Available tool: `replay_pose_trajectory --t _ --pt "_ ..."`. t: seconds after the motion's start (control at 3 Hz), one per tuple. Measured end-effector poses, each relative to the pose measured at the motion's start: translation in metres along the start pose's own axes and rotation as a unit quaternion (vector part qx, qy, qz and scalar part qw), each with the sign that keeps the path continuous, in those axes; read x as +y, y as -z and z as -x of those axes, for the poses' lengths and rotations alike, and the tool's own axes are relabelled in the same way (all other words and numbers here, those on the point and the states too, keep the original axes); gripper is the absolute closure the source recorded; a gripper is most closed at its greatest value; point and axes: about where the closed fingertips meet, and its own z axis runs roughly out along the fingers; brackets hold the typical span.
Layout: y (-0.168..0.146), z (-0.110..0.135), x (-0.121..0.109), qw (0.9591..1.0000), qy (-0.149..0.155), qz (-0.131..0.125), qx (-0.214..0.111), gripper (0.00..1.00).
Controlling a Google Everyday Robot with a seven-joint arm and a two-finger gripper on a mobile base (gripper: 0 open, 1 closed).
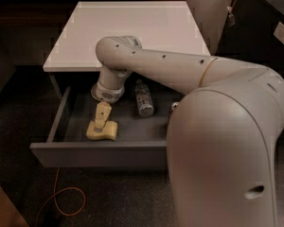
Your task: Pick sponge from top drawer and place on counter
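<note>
The top drawer [99, 156] is pulled open under the white counter [132, 30]. The pale yellow sponge [107, 131] lies on the grey drawer floor near the front left. My gripper [101, 125] reaches down from the wrist [107, 90] into the drawer and its yellowish tip is right at the sponge's top, touching or just above it. The sponge rests on the drawer floor. The counter top is bare.
A grey-and-white can [143, 98] lies on its side in the middle of the drawer. A dark can [173, 109] is almost hidden behind my arm [217, 126], which fills the right side. An orange cable [61, 200] lies on the dark floor in front.
</note>
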Motion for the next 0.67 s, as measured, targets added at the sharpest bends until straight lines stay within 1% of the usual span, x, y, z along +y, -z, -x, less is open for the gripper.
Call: replay_pose_trajectory --t 0.33,0.67 --pt "-0.005 0.008 0.007 1.0000 0.004 0.002 0.001 0.00" --pt "-0.040 0.024 0.015 0.9999 0.011 0.000 0.011 0.00"
